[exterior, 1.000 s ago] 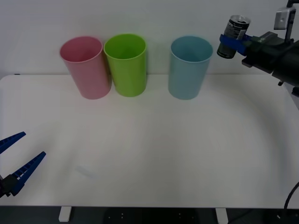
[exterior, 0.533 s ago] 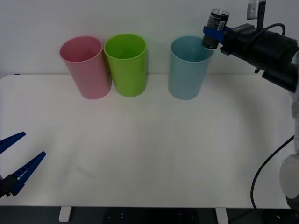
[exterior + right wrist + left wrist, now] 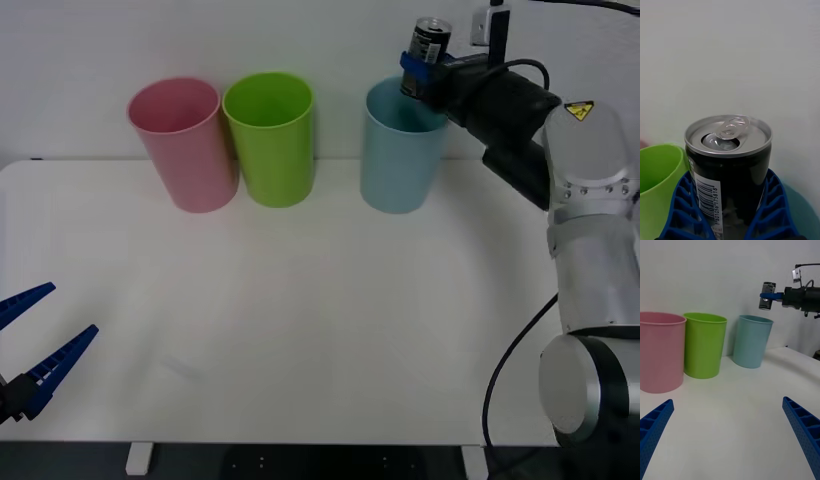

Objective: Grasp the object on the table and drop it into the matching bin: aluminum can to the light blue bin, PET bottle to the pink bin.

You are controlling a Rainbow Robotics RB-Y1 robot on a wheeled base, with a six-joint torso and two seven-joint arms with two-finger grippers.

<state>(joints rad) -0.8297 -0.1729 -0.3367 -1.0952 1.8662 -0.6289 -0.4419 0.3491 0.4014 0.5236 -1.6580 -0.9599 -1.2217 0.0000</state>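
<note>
Small can (image 3: 430, 45), silver pull-tab top, dark side with white barcode label; upright, held in the air over the far right part of the light blue bin's (image 3: 403, 150) rim. Pinched at mid-body by the right gripper (image 3: 418, 72), blue ribbed fingers (image 3: 773, 210) closed against both sides of the can. Same grip seen from the left wrist, can (image 3: 767, 295) hanging above and slightly right of the light blue bin (image 3: 751, 342).

Compared with a second ago: can and right arm shifted left, from well right of the blue bin to directly above its rim; arm now reaching in from the right with more of it in view. Bins and left gripper unchanged.

Three bins in a row at the far edge of the table (image 3: 320, 330): pink bin (image 3: 185, 145) at left, green bin (image 3: 270, 138) touching or just beside it, light blue bin set apart to the right. Nothing visible inside pink or green; light blue interior partly hidden by the can and gripper.

Left gripper (image 3: 35, 340) parked at the near left corner, fingers spread wide, holding nothing.
</note>
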